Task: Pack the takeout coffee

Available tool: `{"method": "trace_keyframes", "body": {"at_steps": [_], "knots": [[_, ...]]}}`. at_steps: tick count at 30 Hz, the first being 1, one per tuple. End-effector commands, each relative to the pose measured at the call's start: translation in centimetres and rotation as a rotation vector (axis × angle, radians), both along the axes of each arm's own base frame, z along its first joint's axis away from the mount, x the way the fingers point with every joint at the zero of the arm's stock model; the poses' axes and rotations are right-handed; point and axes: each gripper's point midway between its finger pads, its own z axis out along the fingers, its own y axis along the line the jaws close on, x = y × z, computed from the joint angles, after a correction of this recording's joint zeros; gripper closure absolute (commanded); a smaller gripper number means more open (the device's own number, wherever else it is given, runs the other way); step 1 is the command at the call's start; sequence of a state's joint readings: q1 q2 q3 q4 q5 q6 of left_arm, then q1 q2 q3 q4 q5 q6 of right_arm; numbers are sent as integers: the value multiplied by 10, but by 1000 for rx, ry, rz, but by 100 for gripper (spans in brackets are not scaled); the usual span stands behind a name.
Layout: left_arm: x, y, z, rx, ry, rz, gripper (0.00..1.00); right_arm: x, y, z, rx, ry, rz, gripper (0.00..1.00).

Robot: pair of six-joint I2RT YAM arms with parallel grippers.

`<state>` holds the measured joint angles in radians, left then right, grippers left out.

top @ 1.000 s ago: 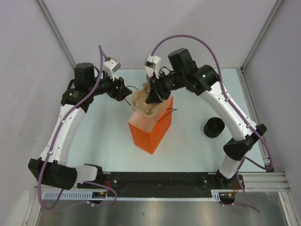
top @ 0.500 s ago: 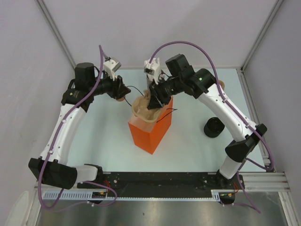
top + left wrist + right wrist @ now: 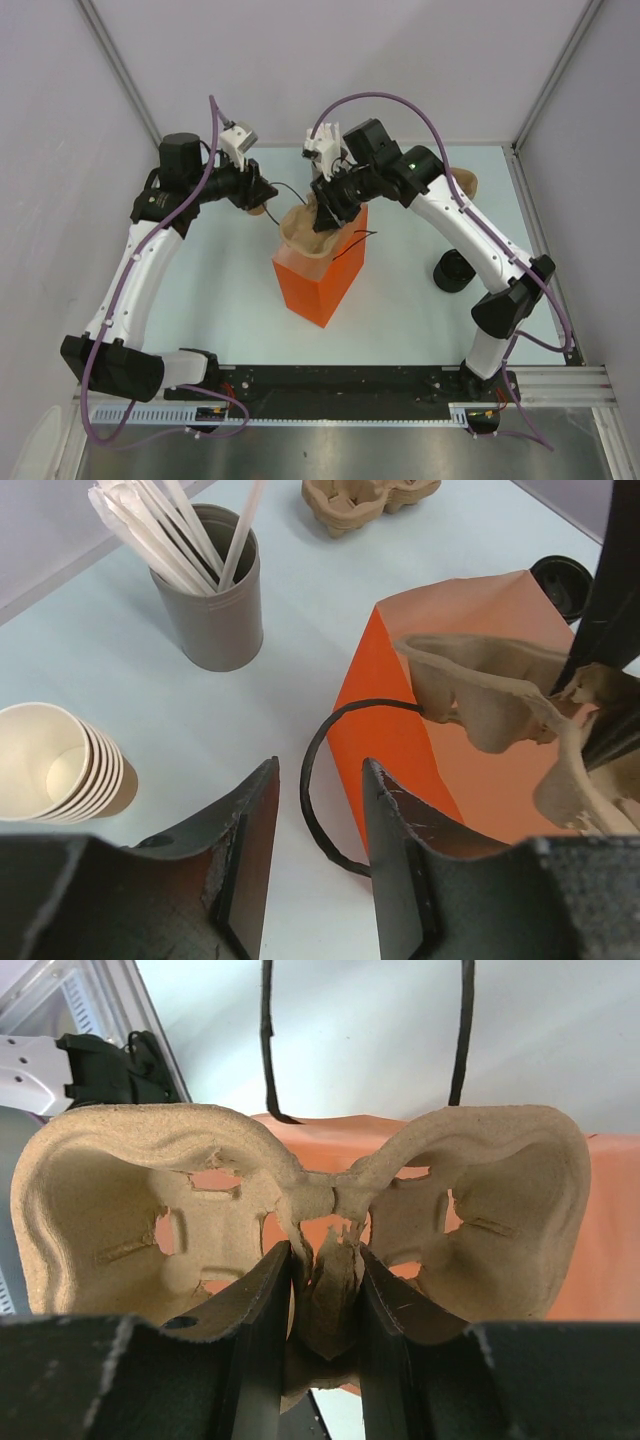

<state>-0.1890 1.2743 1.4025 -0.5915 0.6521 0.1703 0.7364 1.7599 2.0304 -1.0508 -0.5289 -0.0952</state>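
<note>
The right gripper [image 3: 325,1295] was pinched on the central rib of the pulp cup carrier [image 3: 130,1210], holding it over the mouth of the orange bag [image 3: 322,283], apparently to lower it in as a seat for the drink. The left gripper [image 3: 320,775] had its fingers apart with the bag's black handle [image 3: 306,790] looped through the gap, probably to steady the bag. The takeout coffee cup did not seem to be inside the bag; where it was could not be told

Table [image 3: 130,705] carries orange bag [image 3: 318,275], grey cup [image 3: 215,610], stacked cups [image 3: 70,765].
</note>
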Motion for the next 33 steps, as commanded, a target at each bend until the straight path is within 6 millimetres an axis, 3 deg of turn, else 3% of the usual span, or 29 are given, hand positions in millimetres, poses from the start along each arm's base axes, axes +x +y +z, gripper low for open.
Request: {"method": "trace_keyframes", "body": {"at_steps": [1, 14, 33], "knots": [[-1, -6, 11, -41, -17, -26, 57, 5, -2, -6, -33, -13, -11, 68], [-11, -12, 14, -39, -36, -47, 59, 15, -10, -31, -141, -21, -55, 68], [-15, -20, 12, -30, -40, -69, 64, 3, -7, -40, -194, -45, -7, 67]]}}
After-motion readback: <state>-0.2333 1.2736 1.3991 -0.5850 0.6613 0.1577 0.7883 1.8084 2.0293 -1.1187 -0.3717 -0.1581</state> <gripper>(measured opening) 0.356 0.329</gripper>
